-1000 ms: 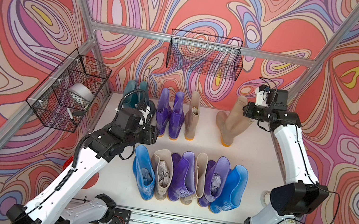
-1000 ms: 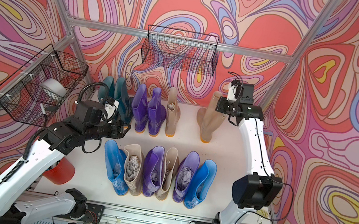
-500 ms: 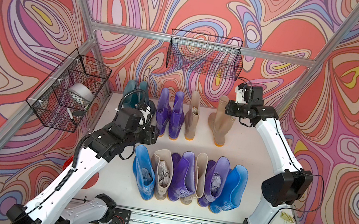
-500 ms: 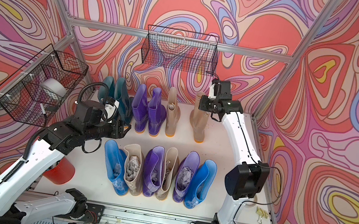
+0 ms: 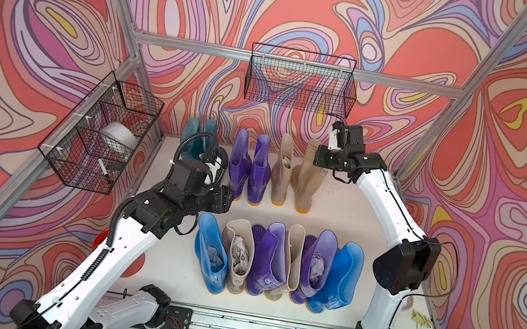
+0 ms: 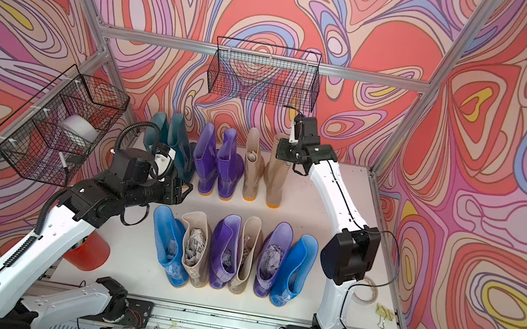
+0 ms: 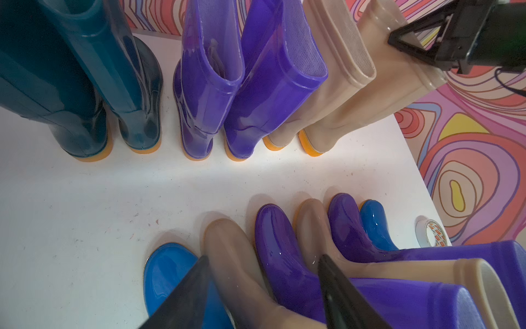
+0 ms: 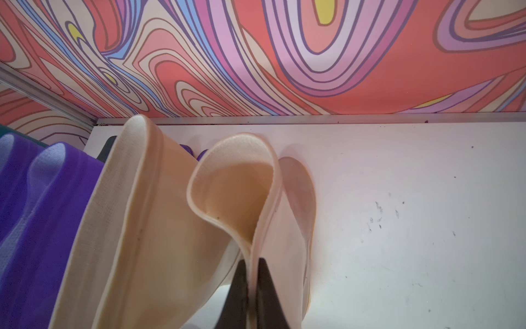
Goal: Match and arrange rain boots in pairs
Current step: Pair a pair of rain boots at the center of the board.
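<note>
Right claw (image 8: 252, 260) pinched tight on the shaft rim of a glossy beige boot (image 8: 236, 193), orange-soled, at the right end of the back row on the worktop (image 8: 398, 199). Beige mate (image 8: 136, 213) just beside, then purple pair (image 5: 250, 167), teal pair (image 5: 200, 139). Left claw (image 7: 264, 257) spread, empty, above the mixed front row (image 5: 274, 262).

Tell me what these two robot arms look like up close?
Both are glossy white shells joined by chunky black joints. The left arm carries a ribbed black hose along its side; the right arm has a thin black wire. The left gripper and right gripper have slim, black, wedge-shaped fingers.
</note>
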Action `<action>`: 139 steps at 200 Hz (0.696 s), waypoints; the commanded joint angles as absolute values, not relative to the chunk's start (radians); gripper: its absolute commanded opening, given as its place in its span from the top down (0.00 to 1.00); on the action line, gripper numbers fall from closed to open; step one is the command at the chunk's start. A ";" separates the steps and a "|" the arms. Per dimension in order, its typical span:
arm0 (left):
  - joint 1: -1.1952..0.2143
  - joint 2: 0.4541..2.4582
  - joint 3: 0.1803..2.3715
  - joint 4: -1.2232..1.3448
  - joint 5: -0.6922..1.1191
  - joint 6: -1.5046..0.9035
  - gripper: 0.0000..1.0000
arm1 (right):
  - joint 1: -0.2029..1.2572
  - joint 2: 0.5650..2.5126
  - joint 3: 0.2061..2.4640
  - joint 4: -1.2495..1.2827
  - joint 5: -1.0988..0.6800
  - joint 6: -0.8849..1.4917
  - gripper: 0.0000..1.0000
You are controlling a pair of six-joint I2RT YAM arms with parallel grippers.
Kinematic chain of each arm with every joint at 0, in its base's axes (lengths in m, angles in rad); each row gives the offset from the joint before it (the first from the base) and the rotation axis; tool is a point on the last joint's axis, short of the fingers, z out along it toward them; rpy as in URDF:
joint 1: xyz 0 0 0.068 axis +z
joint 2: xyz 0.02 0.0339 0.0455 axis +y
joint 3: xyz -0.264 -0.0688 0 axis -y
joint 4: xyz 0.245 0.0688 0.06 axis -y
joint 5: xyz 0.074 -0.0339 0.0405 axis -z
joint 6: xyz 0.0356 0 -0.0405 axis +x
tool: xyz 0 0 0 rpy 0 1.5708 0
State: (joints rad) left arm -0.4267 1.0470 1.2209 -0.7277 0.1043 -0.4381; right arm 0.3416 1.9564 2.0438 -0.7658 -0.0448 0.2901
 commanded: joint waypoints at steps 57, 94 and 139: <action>-0.433 1.014 1.204 -0.732 0.087 -0.427 0.37 | 0.403 2.011 2.127 -0.644 -0.059 0.346 0.98; -0.433 1.006 1.204 -0.739 0.074 -0.426 0.37 | 0.406 2.019 2.132 -0.652 -0.058 0.351 0.91; -0.432 1.000 1.207 -0.750 0.062 -0.422 0.37 | 0.406 2.003 2.123 -0.657 -0.055 0.340 0.75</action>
